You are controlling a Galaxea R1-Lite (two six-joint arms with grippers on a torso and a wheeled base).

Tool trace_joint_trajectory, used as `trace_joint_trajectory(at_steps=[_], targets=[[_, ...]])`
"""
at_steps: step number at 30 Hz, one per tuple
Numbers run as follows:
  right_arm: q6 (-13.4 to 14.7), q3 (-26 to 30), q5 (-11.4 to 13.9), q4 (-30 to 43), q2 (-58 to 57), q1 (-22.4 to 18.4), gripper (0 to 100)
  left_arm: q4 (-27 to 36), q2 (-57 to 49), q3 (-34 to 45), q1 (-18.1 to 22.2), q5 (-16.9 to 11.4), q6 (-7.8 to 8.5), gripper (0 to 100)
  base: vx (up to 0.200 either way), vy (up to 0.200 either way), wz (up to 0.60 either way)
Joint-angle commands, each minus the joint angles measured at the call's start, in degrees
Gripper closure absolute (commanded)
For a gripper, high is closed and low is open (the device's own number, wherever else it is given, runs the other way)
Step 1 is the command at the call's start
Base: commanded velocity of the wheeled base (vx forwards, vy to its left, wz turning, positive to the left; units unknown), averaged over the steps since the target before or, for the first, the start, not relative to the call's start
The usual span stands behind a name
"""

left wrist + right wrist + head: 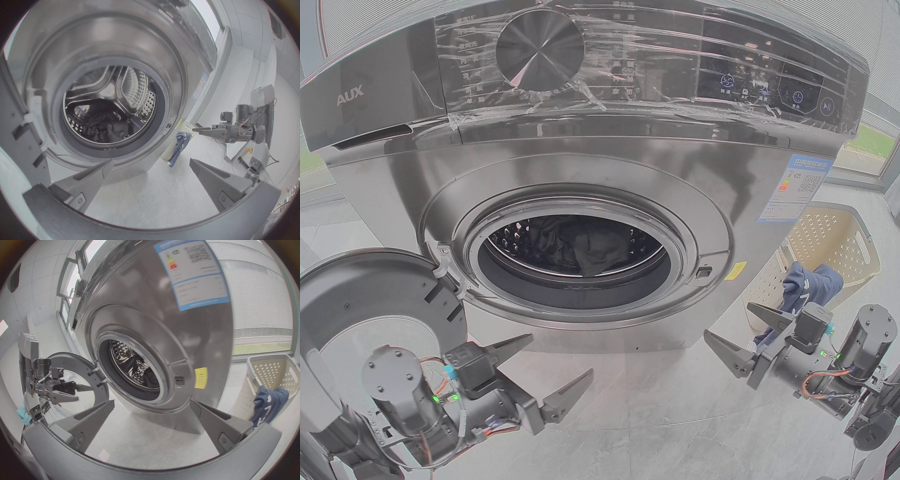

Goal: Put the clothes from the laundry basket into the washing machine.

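**Washer door open, dark load in drum, blue garment on basket rim**

We find the washing machine [562,169] standing on the floor [662,406] with its round door [369,294] swung fully open on the hinge at the robot's left. The drum [512,240] is exposed. Inside it lies a heap of dark clothes [581,244], resting on the drum's bottom toward the back and touching the perforated wall.

The laundry basket [837,244], pale and perforated, stands on the floor just beside the machine's right side wall. One blue garment [812,284] hangs over the basket's near rim, part of it inside and part trailing down the outer wall toward the floor. We cannot tell whether anything else lies deeper in the basket.

The left gripper [561,355] hangs above the floor in front of the machine, near the open door and below the level of the drum opening. Its fingers are spread wide and hold nothing. The right gripper [727,319] hangs above the floor before the machine's lower right corner, just beside the blue garment. Its fingers are likewise spread apart and empty, and we see no contact with the cloth.

A blue-bordered label [797,187] and a small yellow sticker [735,270] sit on the machine's front panel, right of the opening.
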Motion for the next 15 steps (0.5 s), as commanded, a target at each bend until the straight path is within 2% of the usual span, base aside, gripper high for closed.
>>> trace_joint_trajectory(at_steps=[1, 6, 8, 9, 10, 11, 13, 15], targets=[[-0.1, 5.0, 0.1, 0.1, -6.1, -4.5, 0, -0.5, -9.8, 6.5, 0.0, 0.4, -0.17, 0, -0.2, 0.0, 0.0], [-0.2, 7.1, 0.0, 0.6, -9.2, -7.4, 0, 1.5, -15.4, 7.7, 2.8, 0.5, 0.0, 0, -0.2, 0.0, 0.0], [-0.5, 7.1, 0.1, 1.0, -10.9, -9.0, 0, 4.6, -19.3, 7.7, 4.3, 0.3, 0.35, 0, -0.2, 0.0, 0.0], [-0.8, 7.1, 0.1, 1.6, -12.3, -10.2, 0, 8.3, -22.3, 7.7, 5.2, -0.2, 0.53, 0, -0.2, 0.0, 0.0], [-0.8, 7.1, 0.1, 1.7, -12.6, -10.4, 0, 8.7, -22.5, 7.7, 5.3, -0.3, 0.53, 0, -0.2, 0.0, 0.0], [-1.0, 7.1, 0.1, 3.4, -14.4, -10.9, 0, 13.1, -25.9, 7.7, 5.9, -0.5, 0.53, 0, -0.2, 0.0, 0.0], [-0.8, 7.1, 0.1, 5.4, -16.0, -11.0, 0, 16.1, -28.4, 7.7, 5.9, -0.4, 0.44, 0, -0.2, 0.0, 0.0], [-0.5, 7.1, 0.0, 11.7, -20.8, -11.3, 0, 21.4, -33.6, 7.6, 5.9, -0.4, 0.44, 0, -0.2, 0.0, 0.0]])
